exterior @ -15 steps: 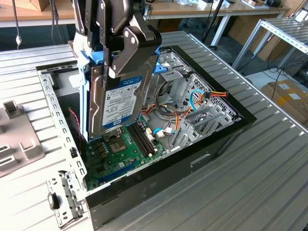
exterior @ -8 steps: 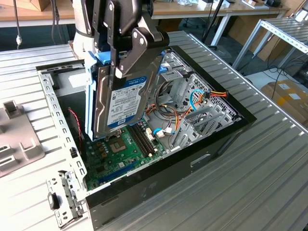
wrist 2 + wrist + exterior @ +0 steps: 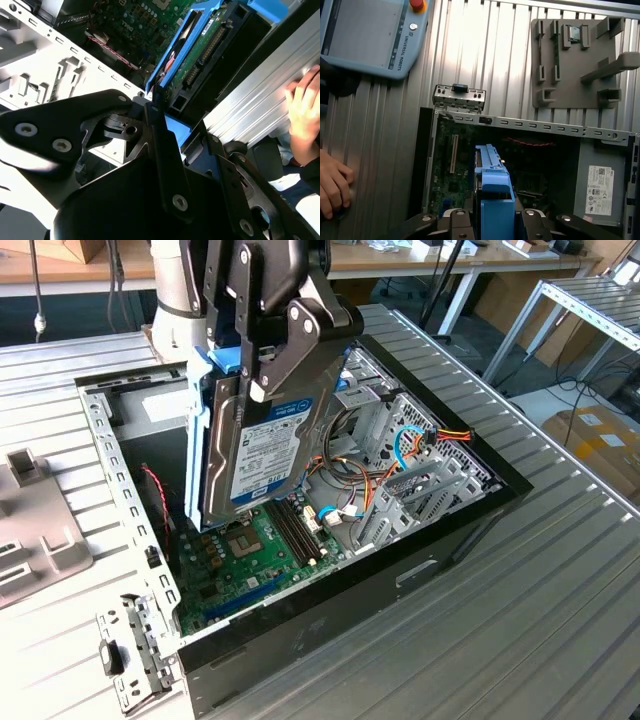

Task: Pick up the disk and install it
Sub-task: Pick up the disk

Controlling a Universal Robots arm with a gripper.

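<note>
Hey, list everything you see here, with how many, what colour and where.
disk: one, grey with blue rails, held upright above the case.
computer case: one, black, open on the table.
motherboard: one, green, inside the case.
power supply box: one, grey, inside the case.
fixture plate: one, grey, beside the case.
teach pendant: one, light blue-grey, on the table.
person's hand: one, resting on the table.
gripper: one, black, jaws shut on the disk.

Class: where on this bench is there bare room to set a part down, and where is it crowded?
Bare: the table on the exterior view's right of the case; also the strip between pendant and fixture plate. Crowded: inside the case, under the hanging disk, among cables.
</note>
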